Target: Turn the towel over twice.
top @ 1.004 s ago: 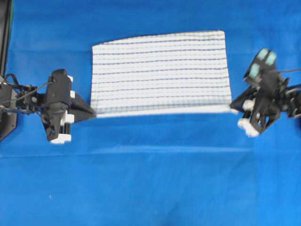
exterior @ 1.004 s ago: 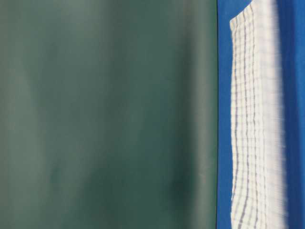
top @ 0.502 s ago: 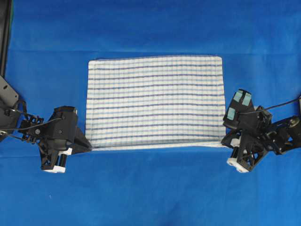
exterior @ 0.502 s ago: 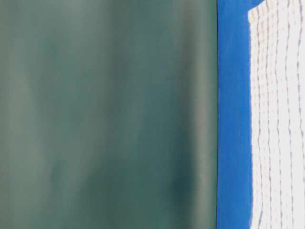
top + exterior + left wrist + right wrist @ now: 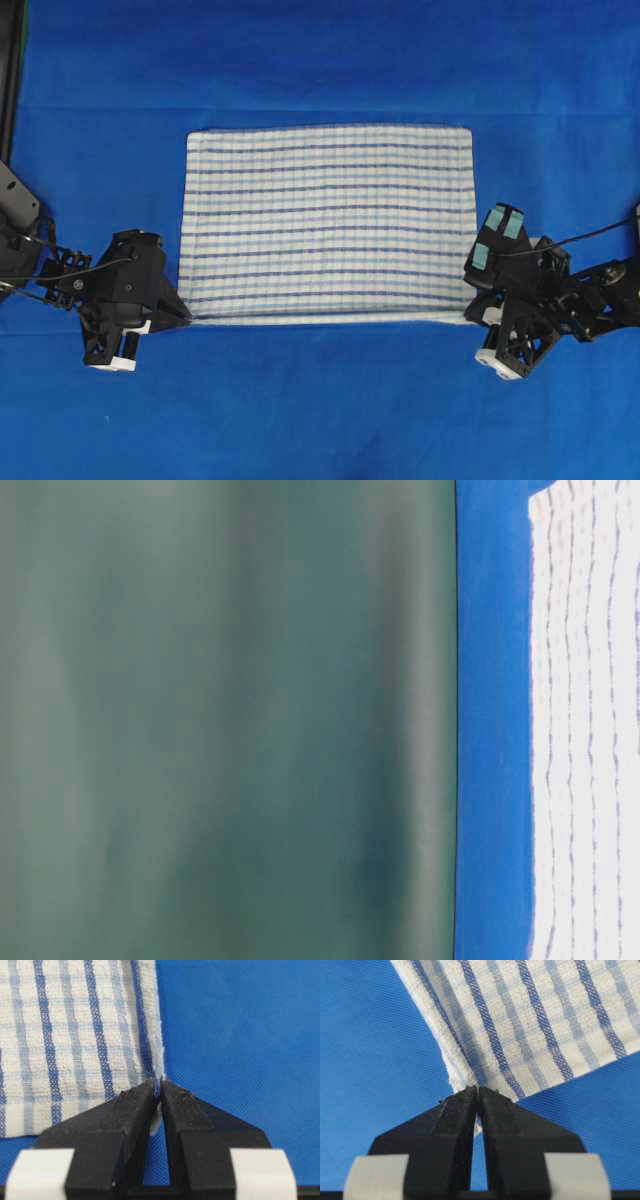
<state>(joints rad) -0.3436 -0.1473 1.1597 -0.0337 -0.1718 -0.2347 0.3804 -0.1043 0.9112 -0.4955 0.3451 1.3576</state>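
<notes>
The towel, white with dark blue stripes and light-blue checks, lies spread flat on the blue table covering; it also shows in the table-level view. My left gripper is shut on the towel's near left corner, the hem pinched between the black fingertips. At the near right corner my right gripper is shut on the cloth as well, with the corner squeezed between its tips.
Blue table covering extends on all sides of the towel. A dark frame post stands at the far left edge. A dull green backdrop rises behind the table.
Both grippers have drawn the towel's near edge toward the front of the table and lowered it, so the cloth has gone from raised and foreshortened to lying flat and fully spread.
</notes>
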